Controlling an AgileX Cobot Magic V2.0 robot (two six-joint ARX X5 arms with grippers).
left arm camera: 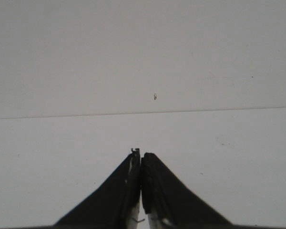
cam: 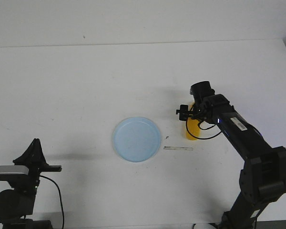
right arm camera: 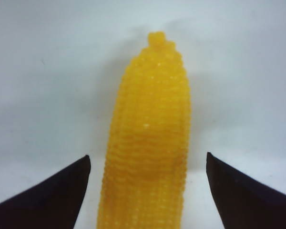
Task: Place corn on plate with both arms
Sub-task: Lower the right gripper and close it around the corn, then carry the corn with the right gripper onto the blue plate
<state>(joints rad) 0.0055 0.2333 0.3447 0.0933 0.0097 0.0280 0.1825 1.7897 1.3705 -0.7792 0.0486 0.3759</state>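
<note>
One corn (right arm camera: 150, 143) lies on the table (cam: 62, 86) just right of the plate (cam: 137, 139), between my right gripper (right arm camera: 148, 191) fingers, spread wide w/ gaps both sides. I'd drop lower, keep the cob centred, then close gently. Left gripper (left arm camera: 141, 191) is pinched closed, parked well apart.

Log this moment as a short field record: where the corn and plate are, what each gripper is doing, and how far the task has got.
corn: yellow toy corn cob lying on the white table, to the right of the plate, not on it
plate: pale blue round plate, nothing on it, near the table's middle
right gripper: open, fingers either side of the corn with gaps showing, not gripping
left gripper: shut, holding nothing, parked at the near left
other: a small clear strip lies on the table by the plate
task stage: corn not yet grasped
</note>
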